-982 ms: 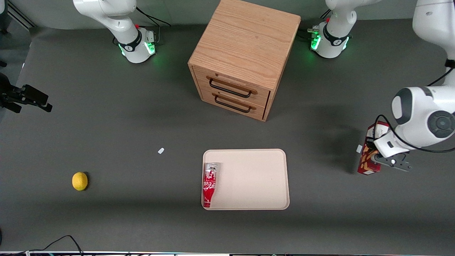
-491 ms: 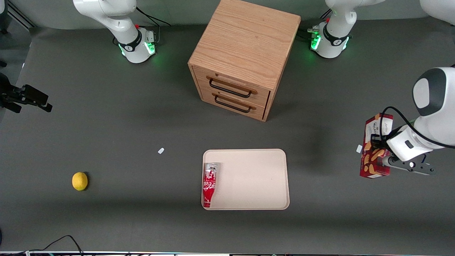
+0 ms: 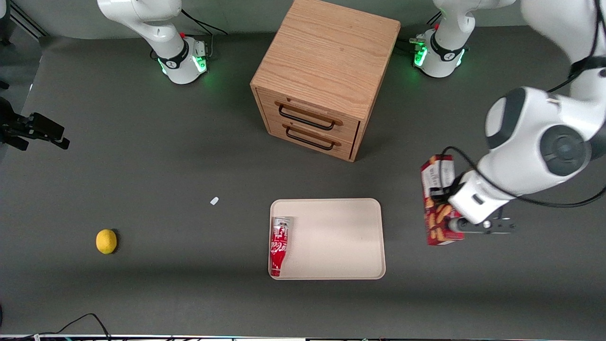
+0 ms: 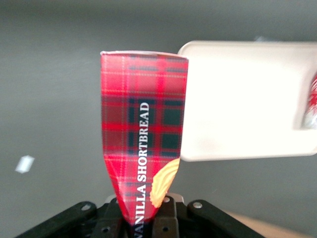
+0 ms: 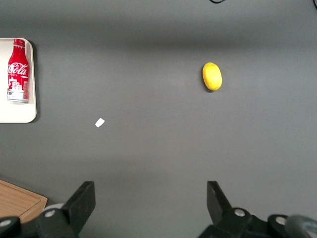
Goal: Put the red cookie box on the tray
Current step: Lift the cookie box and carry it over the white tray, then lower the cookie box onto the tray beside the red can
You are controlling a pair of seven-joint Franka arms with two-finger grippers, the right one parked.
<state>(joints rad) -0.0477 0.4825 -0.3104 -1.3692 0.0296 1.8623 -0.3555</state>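
My left gripper (image 3: 447,215) is shut on the red cookie box (image 3: 436,201) and holds it in the air beside the beige tray (image 3: 341,227), toward the working arm's end of the table. In the left wrist view the box (image 4: 143,134) is a red tartan carton with a tan cookie picture, pinched between my fingers (image 4: 168,213), and the tray (image 4: 237,99) lies below and beside it. A red-and-white cola bottle (image 3: 279,245) lies in the tray along the rim nearest the parked arm's end.
A wooden two-drawer cabinet (image 3: 324,76) stands farther from the front camera than the tray. A yellow lemon (image 3: 106,241) lies toward the parked arm's end. Small white scraps lie on the grey table (image 3: 214,201), one in the left wrist view (image 4: 25,163).
My left gripper has lifted the cookie box off the table and carried it sideways toward the tray. The tray, bottle and lemon have not moved.
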